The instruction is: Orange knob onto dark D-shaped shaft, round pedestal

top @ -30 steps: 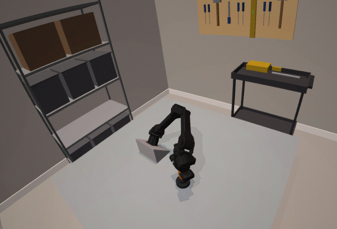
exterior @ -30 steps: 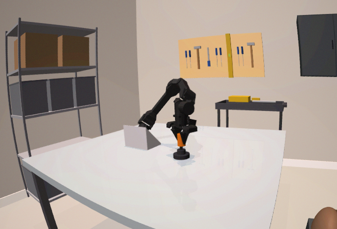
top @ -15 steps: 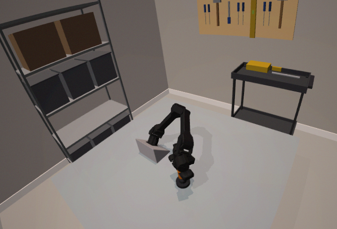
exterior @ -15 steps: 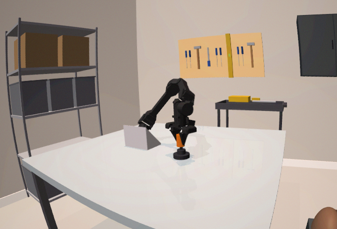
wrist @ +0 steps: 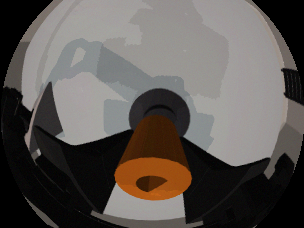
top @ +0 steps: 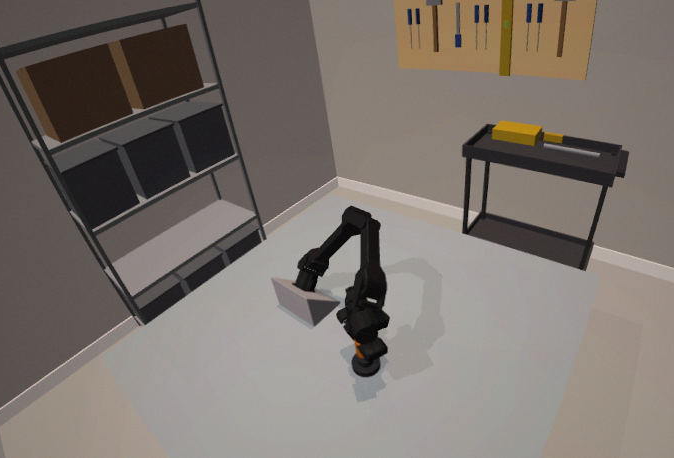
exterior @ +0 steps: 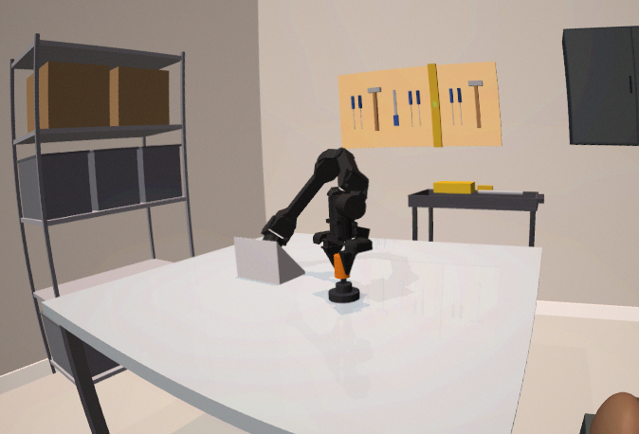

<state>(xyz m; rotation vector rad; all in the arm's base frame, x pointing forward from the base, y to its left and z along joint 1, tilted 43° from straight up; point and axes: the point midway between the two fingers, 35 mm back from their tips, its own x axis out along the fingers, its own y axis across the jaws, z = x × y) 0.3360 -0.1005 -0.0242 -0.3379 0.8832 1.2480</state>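
The orange knob [top: 358,353] [exterior: 339,266] [wrist: 153,137] stands upright between the fingers, a little above the hub of the round dark pedestal [top: 365,369] [exterior: 343,296] [wrist: 140,112]. My gripper [exterior: 341,264] [wrist: 155,138] points down and is shut on the knob. In the exterior view a short dark stub of the shaft [exterior: 343,280] shows between the knob's underside and the hub. The rest of the shaft and its flat side are hidden. In the wrist view the knob's near face shows a dark recess with a pointed right end.
A grey wedge-shaped block [top: 294,303] [exterior: 256,260] stands on the table [top: 230,378] [exterior: 202,327] to the left of the pedestal, close to a lower part of the arm. A shelf rack [exterior: 110,134], a cart [top: 543,162] [exterior: 474,201] and a tool board stand beyond the table.
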